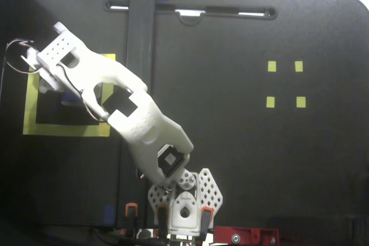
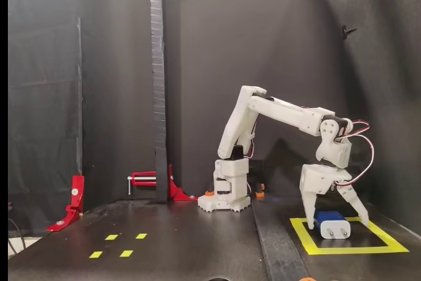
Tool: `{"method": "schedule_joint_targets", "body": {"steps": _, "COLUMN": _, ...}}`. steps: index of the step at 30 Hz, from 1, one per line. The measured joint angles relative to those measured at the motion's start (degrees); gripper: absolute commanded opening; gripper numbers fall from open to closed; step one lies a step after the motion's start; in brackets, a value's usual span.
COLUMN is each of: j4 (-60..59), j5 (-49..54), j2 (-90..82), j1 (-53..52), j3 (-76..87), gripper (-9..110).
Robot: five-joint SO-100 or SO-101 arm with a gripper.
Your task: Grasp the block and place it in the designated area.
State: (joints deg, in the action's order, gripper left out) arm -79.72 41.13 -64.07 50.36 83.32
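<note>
Block [image 2: 332, 224] flat, pronged end facing the camera

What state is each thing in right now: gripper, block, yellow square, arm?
gripper: open, fingers spread either side of the block, above it.
block: released, lying on the black surface inside the square.
yellow square: holds the block; in a fixed view from above the arm covers part of it.
arm: stretched out over the square.
</note>
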Motion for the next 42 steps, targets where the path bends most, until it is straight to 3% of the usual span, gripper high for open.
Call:
{"method": "schedule_joint_targets", "body": {"steps": 33, "j4": -13.1, "j5": 4.2, "j2": -22.8, "j1": -3.4, "j3": 0.0, "gripper": 45}}
{"method": "schedule_joint_targets", "body": {"steps": 42, "j4": -13.0, "j5": 4.2, "j2": -22.8, "j1": -3.5, "j3": 0.0, "gripper": 25}}
